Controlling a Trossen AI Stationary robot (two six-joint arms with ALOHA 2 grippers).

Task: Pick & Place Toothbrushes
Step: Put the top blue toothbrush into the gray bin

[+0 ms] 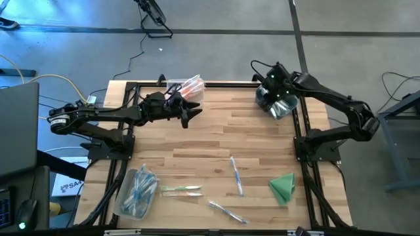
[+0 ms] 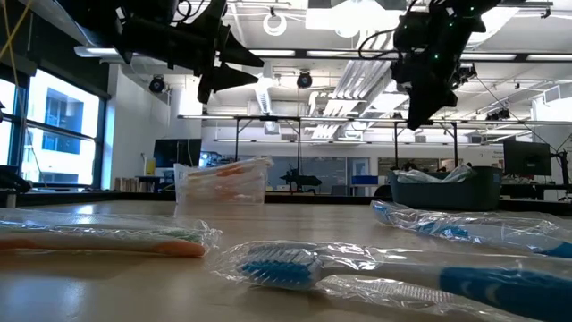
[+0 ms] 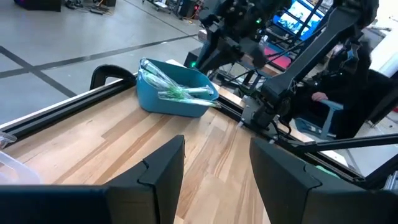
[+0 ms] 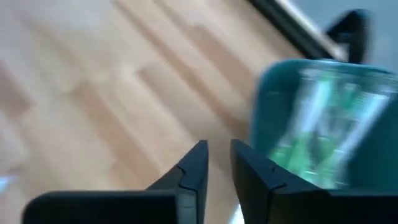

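Note:
Wrapped toothbrushes lie loose on the near half of the table: a green and orange pair, a blue one and another. Green ones fill a blue bin at the far right; pink-orange ones sit in a clear bin at the far middle. My right gripper hangs above the blue bin, slanting down, fingers nearly together with nothing between them. My left gripper hovers open and level beside the clear bin, holding nothing.
A clear bin of blue toothbrushes stands at the near left. A folded green cloth lies at the near right. Black frame rails run along the table's edges. Bare wood lies between the two arms.

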